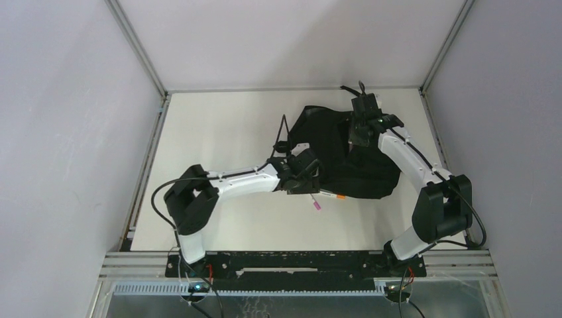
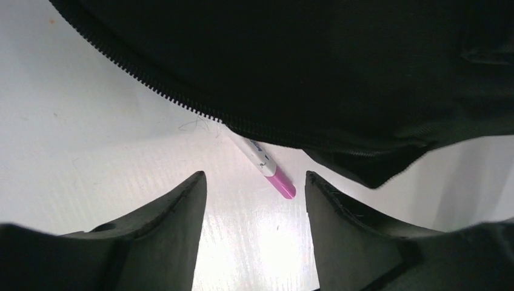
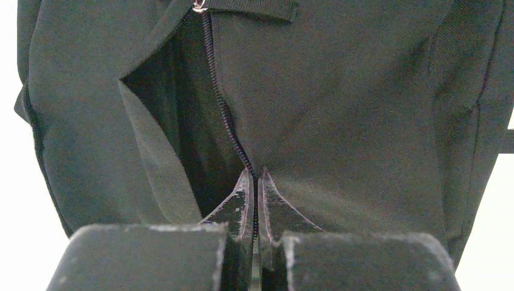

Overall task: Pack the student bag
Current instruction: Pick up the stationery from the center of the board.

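One student bag point(image 1: 358, 173), one pink-tipped pen point(image 2: 271, 171); left fingers point(image 2: 176, 218) apart; right fingers point(image 3: 239, 206) pinched on bag.

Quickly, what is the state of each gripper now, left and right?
Left gripper: open, holding nothing; the pink-tipped pen lies just ahead.
Right gripper: closed, pinching the student bag at its zipper.

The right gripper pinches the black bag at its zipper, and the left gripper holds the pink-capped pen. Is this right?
Not quite. The left gripper is open and holds nothing; the pink-capped pen lies on the table beyond its fingertips, partly under the student bag, as the left wrist view shows. The right gripper does pinch the zipper.
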Controlling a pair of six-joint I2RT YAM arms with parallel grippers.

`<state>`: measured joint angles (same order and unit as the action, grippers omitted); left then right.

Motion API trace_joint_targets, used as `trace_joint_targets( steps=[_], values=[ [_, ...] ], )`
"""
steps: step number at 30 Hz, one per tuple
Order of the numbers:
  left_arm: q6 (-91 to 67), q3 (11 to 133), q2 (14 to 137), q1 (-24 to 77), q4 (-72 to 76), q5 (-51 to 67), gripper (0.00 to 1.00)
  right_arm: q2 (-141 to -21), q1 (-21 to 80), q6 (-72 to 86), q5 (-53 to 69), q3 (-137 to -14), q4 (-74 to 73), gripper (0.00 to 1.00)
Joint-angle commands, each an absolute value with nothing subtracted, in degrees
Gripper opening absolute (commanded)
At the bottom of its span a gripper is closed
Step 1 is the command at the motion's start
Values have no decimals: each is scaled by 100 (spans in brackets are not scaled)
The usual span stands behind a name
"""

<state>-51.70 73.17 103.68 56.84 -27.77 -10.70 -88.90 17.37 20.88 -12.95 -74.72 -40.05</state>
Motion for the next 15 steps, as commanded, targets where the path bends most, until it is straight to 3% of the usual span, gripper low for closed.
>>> trace_joint_targets(
  steps=[1,10,15],
  values=[
    [-5561,7385,10616,5752,-2657,-1176,64,-8653,1837,2144,-1274,-7509,-3779,0],
    [-5599,7706,11251,5705,-3208,-1518,54,-8499,1872,2201,-1279,-7374,-3700,0],
    [-5474,7564,11139,5691,-3421,-1665,43,-8420,1825,2195,-1310,-7339,-3702,0]
  ],
)
